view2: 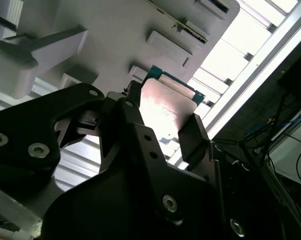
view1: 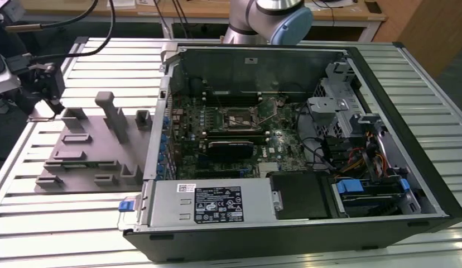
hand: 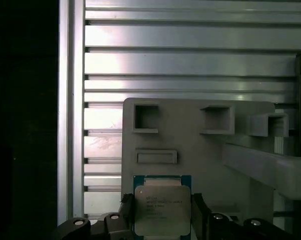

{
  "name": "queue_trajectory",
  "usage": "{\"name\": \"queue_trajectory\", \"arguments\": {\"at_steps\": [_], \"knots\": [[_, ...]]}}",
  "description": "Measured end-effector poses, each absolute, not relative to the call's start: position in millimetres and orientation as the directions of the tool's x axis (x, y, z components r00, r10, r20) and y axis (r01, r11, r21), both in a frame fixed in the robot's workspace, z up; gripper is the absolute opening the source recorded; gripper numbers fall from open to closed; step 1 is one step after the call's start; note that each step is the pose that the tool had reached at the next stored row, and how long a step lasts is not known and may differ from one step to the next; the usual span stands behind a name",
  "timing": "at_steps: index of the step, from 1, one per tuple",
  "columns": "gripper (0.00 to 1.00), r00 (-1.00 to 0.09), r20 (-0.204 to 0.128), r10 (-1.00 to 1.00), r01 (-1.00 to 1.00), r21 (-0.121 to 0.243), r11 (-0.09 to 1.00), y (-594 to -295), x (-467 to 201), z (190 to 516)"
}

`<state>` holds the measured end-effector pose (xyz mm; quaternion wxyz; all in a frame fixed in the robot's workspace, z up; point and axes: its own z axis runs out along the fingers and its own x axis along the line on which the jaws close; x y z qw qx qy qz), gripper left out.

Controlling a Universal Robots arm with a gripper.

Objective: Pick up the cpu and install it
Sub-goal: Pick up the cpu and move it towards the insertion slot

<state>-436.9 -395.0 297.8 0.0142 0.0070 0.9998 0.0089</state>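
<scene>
The cpu [hand: 162,209], a flat square chip with a silvery top plate and a green rim, sits between the black fingers [hand: 200,214] of my gripper [hand: 162,215], which press on two opposite edges. In the second wrist view the cpu [view2: 166,106] is seen from below, held above the grey fixture plate [view2: 115,35]. In the exterior view my gripper [view1: 51,103] hangs at the view's left, over the far left end of the grey fixture plate [view1: 82,159]. The motherboard's open socket [view1: 239,118] lies inside the computer case, well to the right of my gripper.
The open black computer case [view1: 409,111] fills the middle and the exterior view's right, with a power supply [view1: 208,204] at its near side. Grey fixture blocks and a tall post [view1: 110,111] rise from the plate. The ribbed metal table [view1: 45,223] lies underneath.
</scene>
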Motion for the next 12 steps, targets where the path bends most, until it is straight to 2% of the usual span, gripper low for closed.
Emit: {"name": "queue_trajectory", "arguments": {"at_steps": [12], "knots": [[0.54, -0.999, -0.029, 0.014, 0.014, 0.018, 1.000, -395.0, -436.9, 326.1]]}}
